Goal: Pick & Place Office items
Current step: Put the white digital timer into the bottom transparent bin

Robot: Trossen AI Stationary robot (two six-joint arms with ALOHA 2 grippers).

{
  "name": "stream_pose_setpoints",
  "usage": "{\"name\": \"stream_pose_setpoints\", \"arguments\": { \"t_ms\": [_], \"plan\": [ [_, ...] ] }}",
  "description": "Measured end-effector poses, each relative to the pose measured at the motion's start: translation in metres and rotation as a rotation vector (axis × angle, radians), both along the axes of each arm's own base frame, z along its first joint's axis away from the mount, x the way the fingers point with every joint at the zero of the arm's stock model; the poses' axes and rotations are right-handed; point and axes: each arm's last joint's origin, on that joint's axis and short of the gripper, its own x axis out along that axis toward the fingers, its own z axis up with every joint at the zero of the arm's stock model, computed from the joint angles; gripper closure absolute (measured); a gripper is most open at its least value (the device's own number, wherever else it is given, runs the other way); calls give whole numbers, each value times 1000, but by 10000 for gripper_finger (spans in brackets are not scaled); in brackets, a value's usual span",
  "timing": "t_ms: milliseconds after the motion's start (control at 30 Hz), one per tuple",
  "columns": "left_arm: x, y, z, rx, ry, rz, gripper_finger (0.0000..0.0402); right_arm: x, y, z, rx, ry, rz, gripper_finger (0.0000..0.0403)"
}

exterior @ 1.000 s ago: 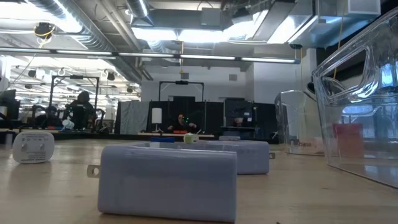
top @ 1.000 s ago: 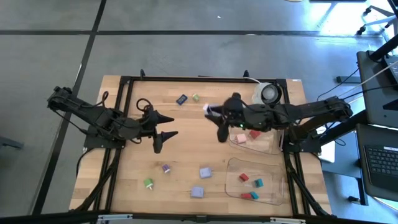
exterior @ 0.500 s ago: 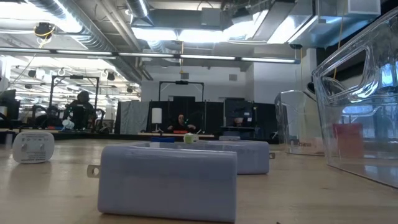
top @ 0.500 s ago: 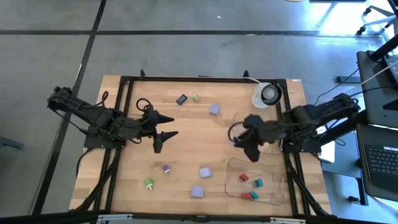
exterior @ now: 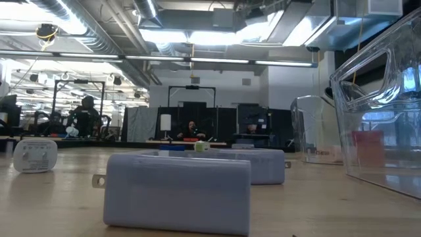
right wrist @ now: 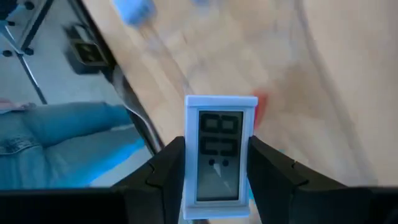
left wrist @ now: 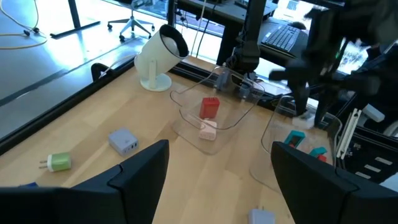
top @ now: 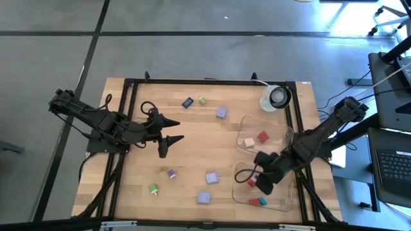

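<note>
My right gripper (top: 261,185) hangs over the near clear tray (top: 282,204), shut on a pale lavender block with a small screen face (right wrist: 219,155). Red (top: 252,183) and teal (top: 266,188) pieces lie in that tray. The far tray (top: 277,149) holds a red piece (top: 262,136) and a pink piece (top: 248,142). Blue (top: 187,102), green (top: 201,100) and lavender (top: 221,112) pieces lie on the far part of the table, and several more toward the near edge (top: 212,177). My left gripper (top: 170,133) waits open over the table's left half. My right gripper pinches the lavender block between its two fingers, one finger (right wrist: 168,177) on each of its long side faces (right wrist: 191,158). The screen face looks back at the wrist camera. The block is lifted clear above the near tray; the fingers point down.
A white round object (top: 276,97) stands at the far right corner, beside the far tray. The black frame (top: 128,115) runs along the table's edges. In the low view two lavender blocks (exterior: 177,191) fill the foreground and the tray walls (exterior: 381,118) rise at right.
My right gripper has travelled from the far middle of the table toward the near right, across the far tray, and now hangs over the near tray with the block in its fingers. The lavender piece on the far part of the table stayed behind.
</note>
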Motion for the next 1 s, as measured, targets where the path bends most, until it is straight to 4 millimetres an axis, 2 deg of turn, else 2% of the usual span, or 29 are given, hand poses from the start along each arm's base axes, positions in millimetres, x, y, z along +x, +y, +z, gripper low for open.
{"name": "stream_pose_setpoints", "arguments": {
  "t_ms": [167, 267, 400, 633, 733, 1000],
  "plan": [
    [0, 0, 0, -1, 1, -2, 123, -11, 11, -42, 150, 73, -65, 253],
    [0, 0, -1, 2, 10, -5, 123, -14, 13, -56, 180, 65, -88, 253],
    [-1, 0, -4, 14, 41, -8, 123, -19, 9, -68, 138, 86, -102, 253],
    [-7, 1, -16, -39, 172, -59, 123, -22, 5, -76, 107, 99, -108, 251],
    [-9, -1, -27, -88, 244, -99, 123, -22, 5, -76, 105, 102, -110, 245],
    [-15, -5, -61, -187, 449, -243, 123, -22, 4, -76, 118, 114, -136, 190]
  ]
}}
